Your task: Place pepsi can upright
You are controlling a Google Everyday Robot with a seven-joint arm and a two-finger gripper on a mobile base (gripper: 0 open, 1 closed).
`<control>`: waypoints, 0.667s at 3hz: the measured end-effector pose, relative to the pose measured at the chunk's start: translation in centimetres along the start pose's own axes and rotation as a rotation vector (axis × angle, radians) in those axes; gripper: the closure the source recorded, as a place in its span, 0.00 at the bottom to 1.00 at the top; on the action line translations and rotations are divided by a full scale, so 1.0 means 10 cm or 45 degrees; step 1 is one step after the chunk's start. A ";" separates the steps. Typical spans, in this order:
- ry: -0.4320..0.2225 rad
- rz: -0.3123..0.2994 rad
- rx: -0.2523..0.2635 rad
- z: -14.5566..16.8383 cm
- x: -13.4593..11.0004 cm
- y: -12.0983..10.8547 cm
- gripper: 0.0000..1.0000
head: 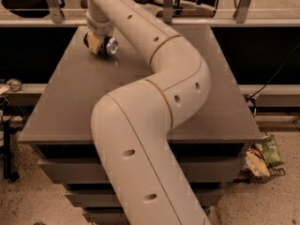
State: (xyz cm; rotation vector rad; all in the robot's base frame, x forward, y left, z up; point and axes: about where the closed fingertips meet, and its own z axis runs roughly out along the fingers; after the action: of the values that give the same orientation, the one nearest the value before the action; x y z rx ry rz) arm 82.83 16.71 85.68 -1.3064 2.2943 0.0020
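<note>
The pepsi can (111, 46) lies on its side at the far left of the grey table (70, 102). Its silver top faces right and toward me, and a bit of its dark body shows on the left. My gripper (99, 43) comes down on it from above, at the end of the long white arm (154, 78). A tan finger (96, 44) crosses the can's body. The gripper is closing on the can, which sits at or just above the tabletop. Most of the can's body is hidden by the finger and wrist.
The arm crosses the middle of the view and hides part of the tabletop. The table stands on dark drawers. A metal railing (187, 20) runs behind its far edge. Snack bags (265, 156) lie on the floor at the right. A small object (14, 84) sits at the left.
</note>
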 end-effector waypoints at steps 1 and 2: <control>-0.075 -0.016 0.003 -0.18 -0.04 -0.05 0.86; -0.214 -0.028 -0.007 -0.49 -0.06 -0.10 1.00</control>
State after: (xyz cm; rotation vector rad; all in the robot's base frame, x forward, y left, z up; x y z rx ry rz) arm 81.86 15.46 90.41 -1.2837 2.1398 0.1066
